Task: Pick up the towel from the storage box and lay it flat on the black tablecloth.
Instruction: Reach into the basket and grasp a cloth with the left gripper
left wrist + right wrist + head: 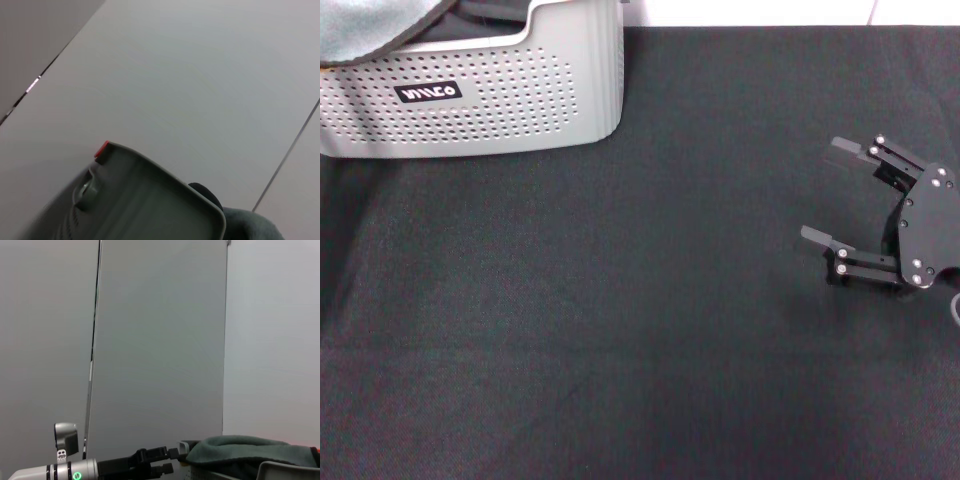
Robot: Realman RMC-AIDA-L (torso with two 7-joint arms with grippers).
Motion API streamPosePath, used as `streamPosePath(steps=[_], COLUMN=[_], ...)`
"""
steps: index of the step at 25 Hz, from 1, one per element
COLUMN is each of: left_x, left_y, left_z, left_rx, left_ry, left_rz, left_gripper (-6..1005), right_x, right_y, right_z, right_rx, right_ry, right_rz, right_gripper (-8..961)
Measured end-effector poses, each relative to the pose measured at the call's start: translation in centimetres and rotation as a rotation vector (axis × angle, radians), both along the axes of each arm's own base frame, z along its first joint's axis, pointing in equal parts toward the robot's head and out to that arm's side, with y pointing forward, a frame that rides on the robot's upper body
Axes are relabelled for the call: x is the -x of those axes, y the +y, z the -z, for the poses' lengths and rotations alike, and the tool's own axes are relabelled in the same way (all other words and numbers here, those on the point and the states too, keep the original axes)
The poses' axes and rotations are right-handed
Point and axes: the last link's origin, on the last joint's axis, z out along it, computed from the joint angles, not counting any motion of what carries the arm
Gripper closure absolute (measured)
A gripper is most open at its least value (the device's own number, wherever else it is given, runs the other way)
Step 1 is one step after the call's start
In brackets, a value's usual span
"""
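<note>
Right gripper (838,196) sat near the right edge of the black tablecloth (620,320), fingers spread wide with nothing between them, well away from the action. That tablecloth covered pretty much the whole surface and lay bare except for the storage box (520,100) parked at its far left corner. The towel (370,30) was still in the box, grey-green and heaped up so it hung over the near rim at the left. From the right wrist view the left gripper (165,460) looked to be reaching in right at the towel's (250,452) edge, though honestly I couldn't tell whether it was spread or pinching anything; it didn't show in the head view at all.

What could go wrong: the towel was bunched and draped over the rim, so a grab at one edge might catch only a thin fold and slip out on the lift. The box looked light too, and a snagged towel could drag or tip it.

Only writing around was the black label (428,93) on the box front, white letters, seemingly upside down from here, so I couldn't read it for sure.
</note>
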Motion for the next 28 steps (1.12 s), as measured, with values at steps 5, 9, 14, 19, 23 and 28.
streamPosePath(steps=[5, 9, 14, 19, 23, 28], left_x=[0.3, 0.8, 0.9, 0.4, 0.0, -0.2], left_y=[-0.6, -1.2, -1.4, -0.7, -0.3, -0.1], left_z=[0.0, -0.1, -0.1, 0.1, 0.4, 0.5], left_rx=[0.002, 0.006, 0.01, 0.026, 0.04, 0.044], left_ry=[-0.023, -0.048, -0.064, -0.058, -0.058, -0.066], left_rz=[-0.007, -0.019, -0.022, -0.002, 0.013, 0.02], left_gripper=[226, 226, 227, 227, 227, 226], right_x=[0.0, 0.0, 0.0, 0.0, -0.1, -0.1], right_y=[-0.1, -0.1, -0.1, -0.2, -0.2, -0.3], right_z=[0.0, 0.0, 0.0, 0.0, 0.1, 0.0], right_rx=[0.0, 0.001, 0.002, 0.004, 0.005, 0.005], right_ry=[0.001, 0.003, 0.004, 0.006, 0.007, 0.008], right_rz=[0.002, 0.0, 0.0, 0.0, 0.003, 0.003], right_gripper=[71, 71, 71, 71, 71, 72])
